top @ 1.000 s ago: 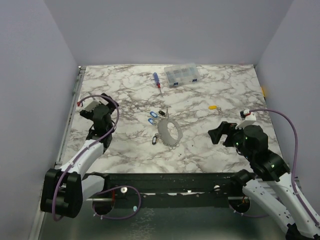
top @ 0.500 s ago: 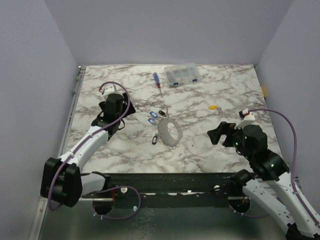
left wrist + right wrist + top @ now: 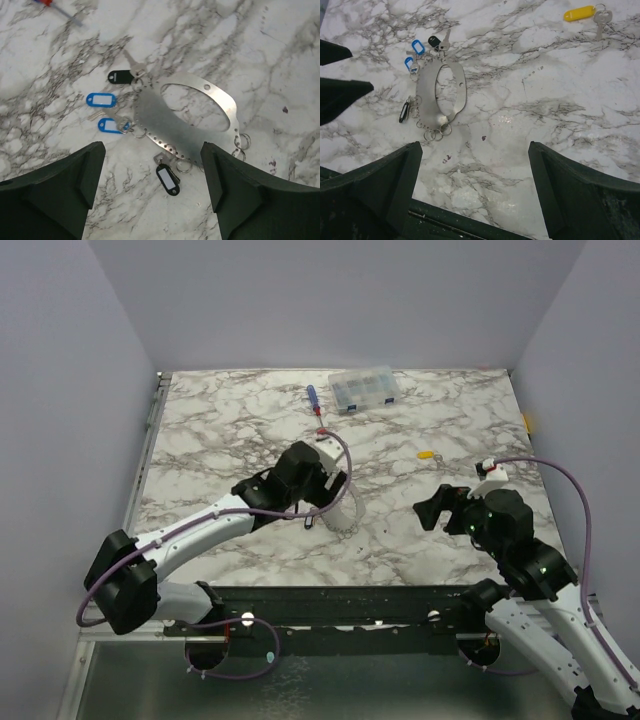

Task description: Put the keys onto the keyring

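The keyring (image 3: 165, 125), a flat grey metal hoop with holes and small loops along its rim, lies on the marble. My left gripper (image 3: 152, 150) is open and empty, hovering right above it. Around the ring lie two blue-tagged keys (image 3: 101, 100), a black-tagged key (image 3: 120, 76) at its far end and another black-tagged key (image 3: 168, 179) between my fingers. In the top view the left gripper (image 3: 325, 495) hides the upper left part of the ring (image 3: 346, 514). My right gripper (image 3: 435, 508) is open and empty, to the right of the ring (image 3: 427, 92). A yellow-tagged key (image 3: 580, 13) lies apart at the far right.
A blue-and-red screwdriver (image 3: 314, 405) and a clear compartment box (image 3: 365, 390) sit at the back of the table. The table's dark front edge (image 3: 445, 220) runs just below my right gripper. Grey walls stand on three sides.
My left arm has swung from the table's left side to the right and now hovers over the ring and keys. The right arm has hardly moved.
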You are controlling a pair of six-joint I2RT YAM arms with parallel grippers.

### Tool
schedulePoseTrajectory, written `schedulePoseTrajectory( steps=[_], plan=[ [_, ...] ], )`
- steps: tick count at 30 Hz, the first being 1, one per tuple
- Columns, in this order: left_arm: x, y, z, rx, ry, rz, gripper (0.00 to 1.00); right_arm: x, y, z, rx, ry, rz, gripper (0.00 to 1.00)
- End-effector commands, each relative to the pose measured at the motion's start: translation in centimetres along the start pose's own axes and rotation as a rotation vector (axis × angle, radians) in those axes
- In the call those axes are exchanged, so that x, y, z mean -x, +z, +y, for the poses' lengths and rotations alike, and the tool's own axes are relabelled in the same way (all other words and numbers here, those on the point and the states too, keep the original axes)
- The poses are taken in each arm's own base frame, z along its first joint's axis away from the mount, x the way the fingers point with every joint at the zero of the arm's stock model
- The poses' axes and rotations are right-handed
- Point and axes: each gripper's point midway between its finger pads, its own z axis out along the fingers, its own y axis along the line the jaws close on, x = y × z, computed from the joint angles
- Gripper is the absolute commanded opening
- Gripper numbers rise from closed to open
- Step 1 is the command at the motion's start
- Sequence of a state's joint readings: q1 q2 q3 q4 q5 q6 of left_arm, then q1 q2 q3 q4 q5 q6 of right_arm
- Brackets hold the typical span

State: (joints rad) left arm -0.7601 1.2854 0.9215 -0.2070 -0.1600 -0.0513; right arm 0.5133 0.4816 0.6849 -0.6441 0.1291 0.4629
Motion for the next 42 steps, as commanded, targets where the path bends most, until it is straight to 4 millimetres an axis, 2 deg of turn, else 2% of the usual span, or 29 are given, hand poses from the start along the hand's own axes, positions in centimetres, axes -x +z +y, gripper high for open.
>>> schedulePoseTrajectory(
  steps=[1, 5, 7, 8, 11, 15, 18, 23, 26, 31, 42],
  plan=[
    [-1.2, 0.1, -5.5, -0.168, 0.364, 0.033, 0.81, -0.1, 0.2, 0.5, 0.03, -0.016, 0.003, 1.0],
    [-3.2, 0.3, -9.7, -0.289, 0.525, 0.058, 0.76, -0.2, 0.4, 0.4, 0.025, -0.017, 0.011, 1.0],
    [-4.0, 0.4, -11.8, -0.368, 0.584, 0.068, 0.62, -0.3, 0.4, 0.4, 0.024, -0.018, 0.015, 1.0],
    [-4.4, 0.7, -12.4, -0.39, 0.605, 0.077, 0.58, -0.3, 0.4, 0.4, 0.024, -0.017, 0.015, 1.0],
    [-5.9, 1.8, -13.8, -0.423, 0.677, 0.121, 0.56, -0.4, 0.5, 0.4, 0.023, -0.018, 0.019, 1.0],
    [-7.0, 4.1, -14.4, -0.408, 0.723, 0.175, 0.48, -0.4, 0.5, 0.4, 0.022, -0.019, 0.023, 1.0],
    [-7.1, 5.2, -15.0, -0.416, 0.73, 0.203, 0.47, -0.5, 0.5, 0.4, 0.023, -0.017, 0.026, 1.0],
    [-7.7, 5.7, -15.9, -0.443, 0.696, 0.248, 0.41, -0.6, 0.6, 0.5, 0.025, -0.017, 0.032, 1.0],
    [-8.9, 5.8, -15.7, -0.451, 0.704, 0.285, 0.3, -0.7, 0.7, 0.5, 0.027, -0.02, 0.039, 1.0],
    [-11.2, 5.9, -15.5, -0.462, 0.725, 0.342, 0.29, -1.0, 0.9, 0.4, 0.022, -0.022, 0.055, 1.0],
    [-13.3, 6.6, -14.7, -0.428, 0.74, 0.407, 0.29, -1.1, 1.0, 0.4, 0.021, -0.023, 0.062, 1.0]
  ],
)
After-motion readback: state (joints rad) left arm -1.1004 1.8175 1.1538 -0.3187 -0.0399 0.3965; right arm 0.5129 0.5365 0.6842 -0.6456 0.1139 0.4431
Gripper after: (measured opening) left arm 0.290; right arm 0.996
